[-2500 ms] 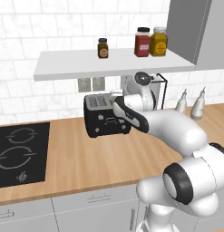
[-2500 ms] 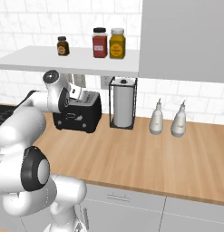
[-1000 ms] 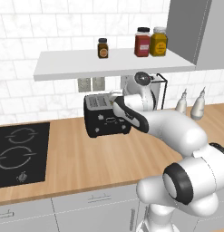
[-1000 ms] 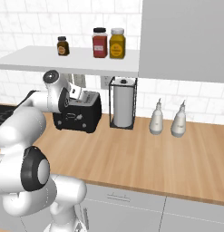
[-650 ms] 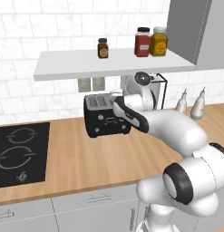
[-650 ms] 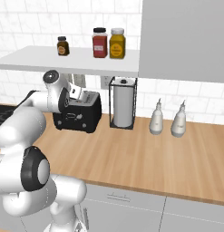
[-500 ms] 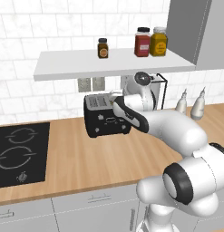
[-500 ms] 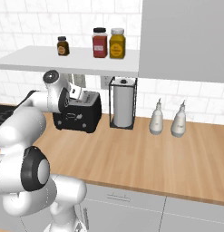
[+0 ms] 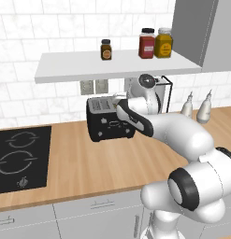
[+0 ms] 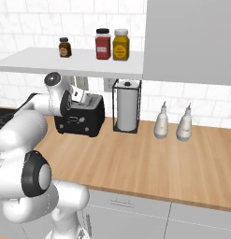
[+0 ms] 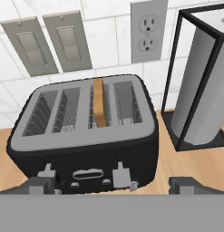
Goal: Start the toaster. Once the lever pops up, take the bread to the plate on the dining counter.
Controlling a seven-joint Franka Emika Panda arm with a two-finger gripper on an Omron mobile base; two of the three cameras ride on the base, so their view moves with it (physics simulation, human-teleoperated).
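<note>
Wood worktop [image 9: 79,163], black toaster [image 11: 86,136], bread [image 11: 100,108] upright inside

text: none is reading clearly | toaster [image 11: 86,136]: small white marks are showing on its front, too small to read | jars [image 9: 155,43] on the shelf above the toaster: labels are appearing as plain colour, no lettering is resolving

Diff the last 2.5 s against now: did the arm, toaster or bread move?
Nothing visibly changed. The gripper still hangs open at the front of the toaster, the bread still sits in its slot, and the paper towel holder stands beside it as before.
</note>
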